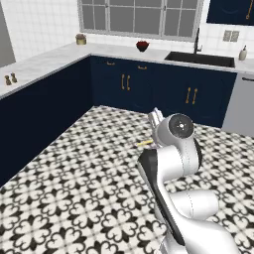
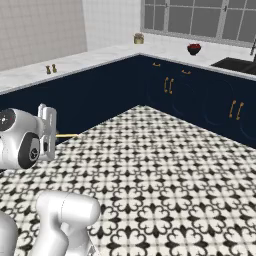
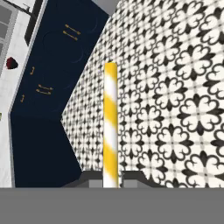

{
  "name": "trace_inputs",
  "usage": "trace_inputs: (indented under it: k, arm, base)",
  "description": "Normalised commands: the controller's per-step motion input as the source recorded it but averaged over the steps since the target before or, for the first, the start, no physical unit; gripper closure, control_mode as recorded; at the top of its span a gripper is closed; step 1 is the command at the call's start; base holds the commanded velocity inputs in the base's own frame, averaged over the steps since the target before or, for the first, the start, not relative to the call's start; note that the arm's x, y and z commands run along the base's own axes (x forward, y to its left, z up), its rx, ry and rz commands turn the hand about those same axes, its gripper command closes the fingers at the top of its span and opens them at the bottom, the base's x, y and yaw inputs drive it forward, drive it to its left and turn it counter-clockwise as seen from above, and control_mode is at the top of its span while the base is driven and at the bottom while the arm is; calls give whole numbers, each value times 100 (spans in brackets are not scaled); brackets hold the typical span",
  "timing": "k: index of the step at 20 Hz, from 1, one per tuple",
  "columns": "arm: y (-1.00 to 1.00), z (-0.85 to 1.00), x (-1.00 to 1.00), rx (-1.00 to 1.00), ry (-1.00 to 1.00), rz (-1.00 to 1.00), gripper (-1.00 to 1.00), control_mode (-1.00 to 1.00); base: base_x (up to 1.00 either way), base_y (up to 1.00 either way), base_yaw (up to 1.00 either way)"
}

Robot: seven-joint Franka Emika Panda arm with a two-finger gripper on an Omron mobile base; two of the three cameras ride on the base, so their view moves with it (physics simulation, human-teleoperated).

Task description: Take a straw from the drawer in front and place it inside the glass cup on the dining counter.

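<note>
A thin straw, striped yellow and white, stands straight up between my gripper's two dark fingertips, which are shut on its lower end. From the base views the straw pokes out sideways from my hand, held level well above the patterned floor. My gripper hangs over open floor, away from the cabinets. The drawer, the glass cup and the dining counter are out of view.
An L-shaped run of navy cabinets with brass handles carries a marble worktop. On it are two brown shakers, a red bowl and a black sink. Black-and-white tiled floor spreads around me.
</note>
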Motion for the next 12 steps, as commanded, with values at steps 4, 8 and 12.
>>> trace_inputs:
  k: [4, 8, 12]
  arm:
    - [0, 0, 0, 0, 0, 0, 100, 100]
    - [0, 0, 0, 0, 0, 0, 100, 100]
    - [0, 0, 0, 0, 0, 0, 100, 100]
  base:
    - [-41, 100, 9]
    - [37, 100, -6]
    - [86, 100, -30]
